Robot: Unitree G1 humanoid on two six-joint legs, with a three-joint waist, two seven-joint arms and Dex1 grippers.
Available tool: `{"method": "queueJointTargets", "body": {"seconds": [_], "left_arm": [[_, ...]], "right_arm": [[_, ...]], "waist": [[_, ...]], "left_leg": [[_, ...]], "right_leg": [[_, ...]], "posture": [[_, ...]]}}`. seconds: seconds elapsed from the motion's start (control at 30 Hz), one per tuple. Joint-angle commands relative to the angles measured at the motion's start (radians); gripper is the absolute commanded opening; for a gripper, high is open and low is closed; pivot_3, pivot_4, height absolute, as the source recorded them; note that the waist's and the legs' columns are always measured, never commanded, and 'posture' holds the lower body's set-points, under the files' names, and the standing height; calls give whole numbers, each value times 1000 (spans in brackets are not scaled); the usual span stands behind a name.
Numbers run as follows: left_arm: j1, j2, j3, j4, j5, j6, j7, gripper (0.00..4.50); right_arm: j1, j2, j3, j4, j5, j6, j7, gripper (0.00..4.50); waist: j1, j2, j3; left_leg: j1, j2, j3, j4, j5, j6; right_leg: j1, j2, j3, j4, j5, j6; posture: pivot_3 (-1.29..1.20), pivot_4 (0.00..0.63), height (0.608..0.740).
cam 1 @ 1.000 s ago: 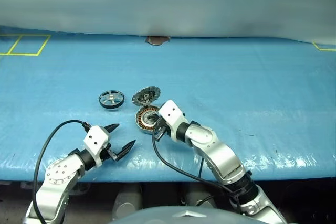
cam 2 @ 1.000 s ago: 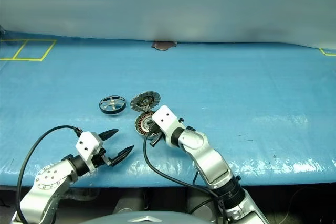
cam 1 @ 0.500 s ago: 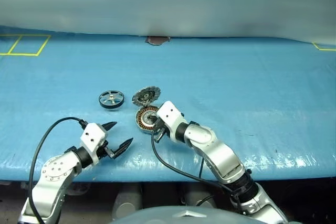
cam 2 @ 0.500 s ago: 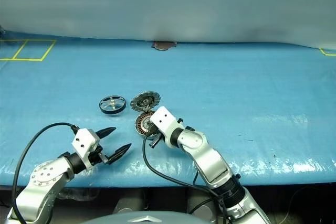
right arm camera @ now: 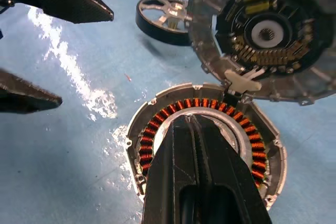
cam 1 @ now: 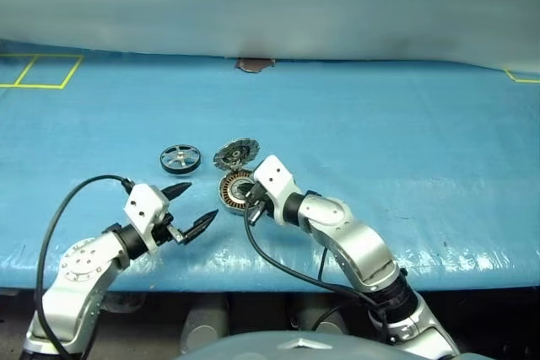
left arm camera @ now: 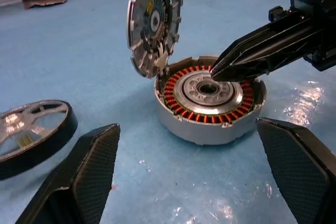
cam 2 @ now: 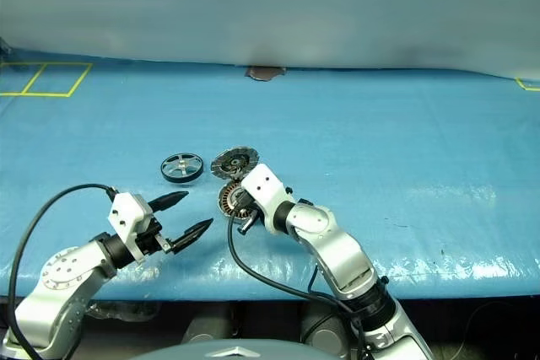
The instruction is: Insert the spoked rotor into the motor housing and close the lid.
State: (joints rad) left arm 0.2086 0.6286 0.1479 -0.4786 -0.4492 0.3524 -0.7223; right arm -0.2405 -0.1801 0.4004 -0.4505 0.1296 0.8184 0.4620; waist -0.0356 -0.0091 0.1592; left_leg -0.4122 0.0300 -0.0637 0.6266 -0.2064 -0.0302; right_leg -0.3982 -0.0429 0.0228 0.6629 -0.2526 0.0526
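A: Left wrist cam: your left gripper [left arm camera: 189, 177] is spread wide, nothing in it. Motor housing [left arm camera: 210, 100] dead ahead, spoked rotor [left arm camera: 31, 135] flat just beyond the left finger.

B: And the right gripper [left arm camera: 218, 72]?

A: Pressed together, tips over the housing's centre, lid [left arm camera: 152, 24] standing up behind it. Swing left to the rotor, straddle its rim squarely, pinch w/o tilting. I'd clear the right tips before seating it.
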Motion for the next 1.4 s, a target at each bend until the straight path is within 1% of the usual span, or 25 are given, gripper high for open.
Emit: {"method": "queueJointTargets", "body": {"seconds": [0.03,0.13,0.2,0.3,0.37,0.43,0.47,0.57,0.6,0.63,0.7,0.8,0.9,1.07,1.13,1.4], "left_arm": [[-70,89,71,-38,-91,114,-39,4500],[-170,208,85,46,-117,176,-129,4500],[-252,267,71,131,-127,199,-200,4500],[-394,367,-17,304,-63,219,-309,4500],[-488,398,-75,411,-22,214,-369,4500],[-595,408,-142,529,30,206,-422,4126],[-649,409,-181,589,60,203,-452,3918],[-757,396,-258,723,128,174,-525,2945],[-788,386,-278,763,154,147,-542,2550],[-821,373,-298,807,186,115,-546,2266],[-881,352,-336,891,248,54,-562,2266],[-937,329,-361,984,307,-51,-585,2266],[-1005,293,-385,1087,377,-219,-601,2266],[-1080,241,-404,1201,456,-427,-607,2266],[-1105,221,-430,1232,493,-501,-645,2266],[-1170,175,-486,1336,580,-643,-728,2266]], "right_arm": [[21,-22,-55,-83,36,8,3,72],[47,-55,-88,-104,41,8,-6,72],[60,-67,-103,-106,46,5,-11,72],[75,-80,-114,-106,44,-1,-26,72],[84,-81,-122,-107,45,-2,-37,72],[95,-79,-125,-107,44,-6,-51,0],[103,-76,-128,-109,44,-8,-58,0],[117,-65,-125,-110,44,-13,-77,0],[123,-63,-123,-111,42,-15,-84,0],[131,-59,-123,-114,43,-16,-91,0],[148,-52,-126,-120,44,-21,-104,0],[163,-45,-129,-121,42,-29,-119,0],[178,-40,-133,-117,39,-41,-134,0],[187,-32,-131,-112,39,-56,-150,0],[192,-26,-134,-111,39,-59,-158,0],[201,-20,-144,-114,42,-67,-175,0]], "waist": [[0,0,0],[-2,0,0],[-1,0,1],[-2,0,1],[-4,0,1],[-3,-1,1],[-2,-1,2],[-3,-2,2],[-3,-2,2],[-2,-2,2],[-1,-2,2],[-3,-3,2],[0,-3,3],[0,-3,3],[0,-3,2],[-3,-3,3]], "left_leg": [[0,0,0,0,0,0],[0,0,0,0,0,0],[0,0,0,0,0,0],[0,0,0,-1,0,0],[0,0,0,-1,0,0],[-1,0,1,-1,0,0],[-1,0,1,-2,0,0],[-3,0,0,-2,0,0],[-3,0,1,-2,0,0],[-3,0,1,-2,0,0],[-4,0,0,-2,0,0],[-6,0,0,-2,0,0],[-8,0,0,-1,0,0],[-9,0,0,1,0,0],[-9,0,0,1,0,0],[-10,0,0,1,0,0]], "right_leg": [[0,0,0,0,0,0],[0,0,0,0,0,0],[0,0,0,0,0,0],[-1,1,0,0,0,0],[-1,1,0,0,0,0],[-1,1,1,0,0,0],[-2,1,1,0,0,0],[-3,2,1,0,2,4],[-3,2,1,0,2,5],[-4,2,1,0,3,5],[-5,2,1,0,3,5],[-7,2,1,1,3,5],[-9,2,1,2,3,5],[-9,2,2,3,3,6],[-9,2,2,3,4,6],[-10,3,2,4,4,7]], "posture": [[0,150,740],[0,150,740],[0,150,740],[0,150,740],[0,150,740],[0,150,740],[0,150,740],[0,150,740],[0,150,740],[0,150,740],[0,150,740],[0,150,740],[0,150,740],[0,150,740],[0,150,740],[0,150,740]]}}
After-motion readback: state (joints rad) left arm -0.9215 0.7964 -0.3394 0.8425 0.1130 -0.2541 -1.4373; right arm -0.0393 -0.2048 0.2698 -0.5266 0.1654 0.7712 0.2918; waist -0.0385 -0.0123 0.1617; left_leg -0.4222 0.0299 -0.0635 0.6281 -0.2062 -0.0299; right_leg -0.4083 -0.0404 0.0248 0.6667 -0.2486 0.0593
